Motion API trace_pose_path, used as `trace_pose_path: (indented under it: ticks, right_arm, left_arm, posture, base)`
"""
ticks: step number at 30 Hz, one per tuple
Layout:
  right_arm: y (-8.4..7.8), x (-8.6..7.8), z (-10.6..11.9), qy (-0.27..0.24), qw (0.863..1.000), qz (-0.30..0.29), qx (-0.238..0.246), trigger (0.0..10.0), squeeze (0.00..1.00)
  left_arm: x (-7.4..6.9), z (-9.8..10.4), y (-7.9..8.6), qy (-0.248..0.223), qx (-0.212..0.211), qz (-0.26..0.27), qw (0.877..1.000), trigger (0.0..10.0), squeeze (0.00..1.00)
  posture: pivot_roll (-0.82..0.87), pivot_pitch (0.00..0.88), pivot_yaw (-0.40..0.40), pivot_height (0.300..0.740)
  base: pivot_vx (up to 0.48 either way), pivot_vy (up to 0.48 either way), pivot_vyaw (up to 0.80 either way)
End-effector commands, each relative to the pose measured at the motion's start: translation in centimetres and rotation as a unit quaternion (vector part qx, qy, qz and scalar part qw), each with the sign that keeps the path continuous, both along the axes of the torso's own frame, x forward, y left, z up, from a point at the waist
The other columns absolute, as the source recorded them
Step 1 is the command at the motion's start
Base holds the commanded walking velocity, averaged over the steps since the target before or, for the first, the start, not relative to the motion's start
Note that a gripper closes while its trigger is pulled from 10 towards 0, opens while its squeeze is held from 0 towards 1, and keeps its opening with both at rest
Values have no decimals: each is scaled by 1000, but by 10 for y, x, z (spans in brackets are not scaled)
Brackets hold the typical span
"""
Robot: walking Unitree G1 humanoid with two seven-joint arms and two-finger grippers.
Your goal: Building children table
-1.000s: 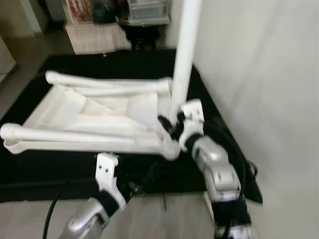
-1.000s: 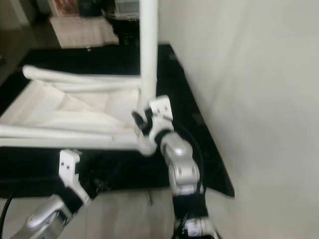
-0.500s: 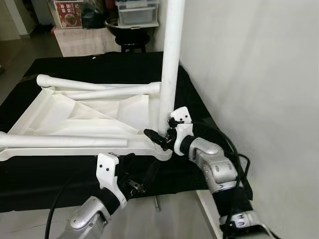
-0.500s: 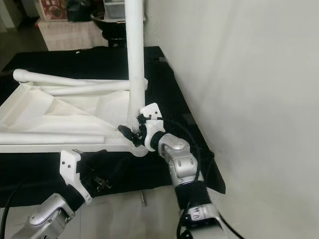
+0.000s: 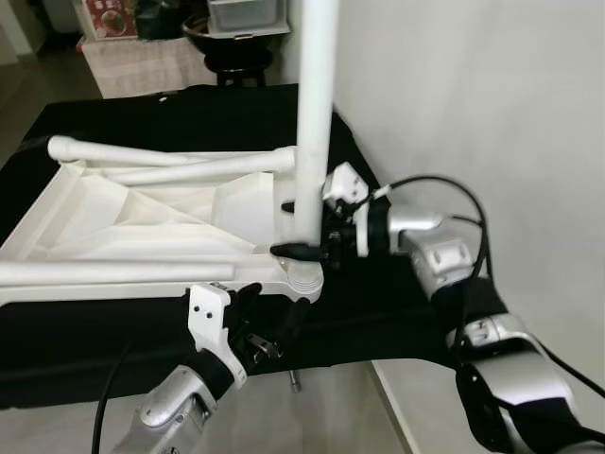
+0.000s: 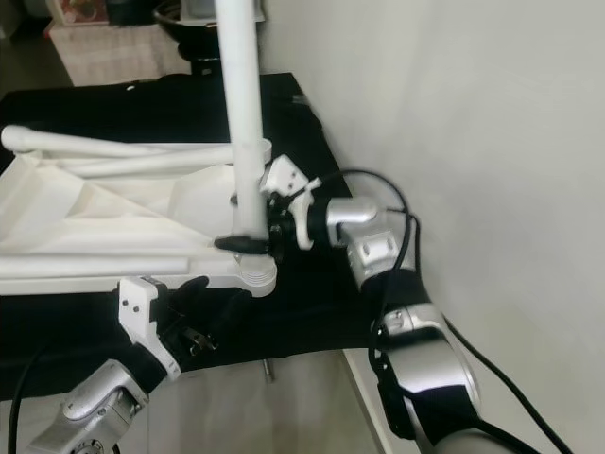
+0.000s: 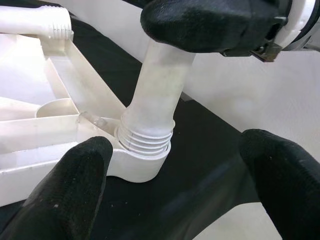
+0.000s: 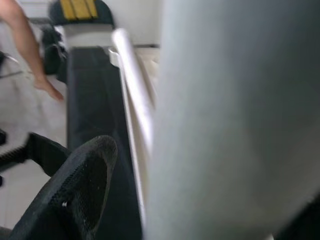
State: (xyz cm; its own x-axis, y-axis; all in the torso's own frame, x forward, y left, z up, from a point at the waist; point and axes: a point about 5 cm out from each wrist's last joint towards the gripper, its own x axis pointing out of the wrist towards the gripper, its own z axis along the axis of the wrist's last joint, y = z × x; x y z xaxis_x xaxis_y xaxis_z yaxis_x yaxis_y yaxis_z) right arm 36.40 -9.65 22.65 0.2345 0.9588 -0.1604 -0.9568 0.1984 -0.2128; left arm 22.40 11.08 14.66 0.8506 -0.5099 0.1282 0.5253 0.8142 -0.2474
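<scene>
An upturned white children's table lies on a black cloth. One white leg stands upright in the threaded socket at the near right corner. My right gripper reaches in from the right and is open around this leg just above the socket; one finger sits beside the leg. Lower down, my left gripper is open at the table's front edge, fingers spread on either side of that corner and touching nothing. Three more legs lie flat on the table's underside.
A white wall runs close along the right. The black cloth ends near me, with pale floor below and a small bolt on it. Boxes and a stool stand at the back. A person's leg is in the distance.
The camera shifted. My right arm swung out to the right, and its gripper now reaches open around the upright leg from the side, slightly higher than before. The left gripper has stayed by the corner.
</scene>
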Motion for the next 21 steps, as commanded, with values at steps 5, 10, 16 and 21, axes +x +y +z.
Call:
trace_pose_path:
  ticks: [5,10,16,21]
  right_arm:
    - [1,2,1,15,999,29,-12,0,0]
    - [0,1,0,19,998,58,-15,0,0]
    - [-3,2,-8,22,998,50,-14,0,0]
    - [-11,5,-23,23,998,-53,0,0,0]
  left_arm:
    - [-1,-5,0,9,0,5,1000,10000,0]
    - [-1,-5,-1,10,1,4,1000,10000,0]
    - [-1,-5,-1,10,0,3,1000,10000,0]
    - [-1,-5,-2,9,-1,4,1000,10000,0]
  posture:
    - [-3,91,-57,740]
    - [-5,89,-54,740]
    - [-7,86,-53,740]
    - [-10,90,-58,740]
  base:
    - [0,0,0]
    - [0,0,0]
    - [0,0,0]
    - [0,0,0]
